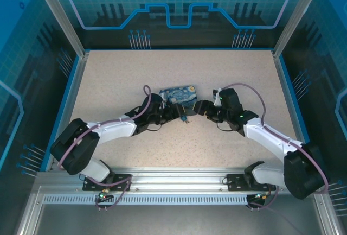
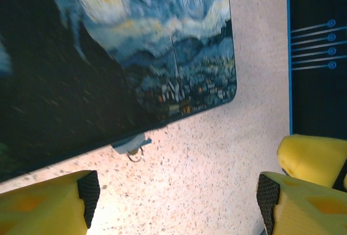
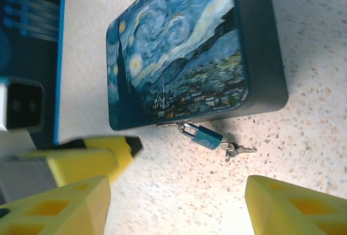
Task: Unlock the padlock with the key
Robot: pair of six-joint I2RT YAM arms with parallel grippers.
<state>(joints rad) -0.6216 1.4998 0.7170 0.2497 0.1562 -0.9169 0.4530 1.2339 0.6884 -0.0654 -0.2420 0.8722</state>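
Observation:
The night-sky printed box (image 1: 179, 94) lies flat mid-table. From its near long side hangs the small blue padlock (image 3: 205, 136), its shackle through the box's clasp; it is also a tiny speck in the top view as the padlock (image 1: 185, 118). The thin key (image 3: 242, 150) lies on the table at the padlock's bottom end with a small ring; I cannot tell if it sits in the keyhole. My left gripper (image 2: 179, 197) is open, the padlock (image 2: 130, 144) ahead of its left finger. My right gripper (image 3: 179, 208) is open, short of the padlock. Neither holds anything.
Both grippers flank the padlock closely: the left gripper (image 1: 172, 114) and the right gripper (image 1: 202, 108) are a short gap apart. The left arm's yellow finger (image 3: 92, 156) shows in the right wrist view. Speckled table (image 1: 179, 153) lies bare toward the arms' bases.

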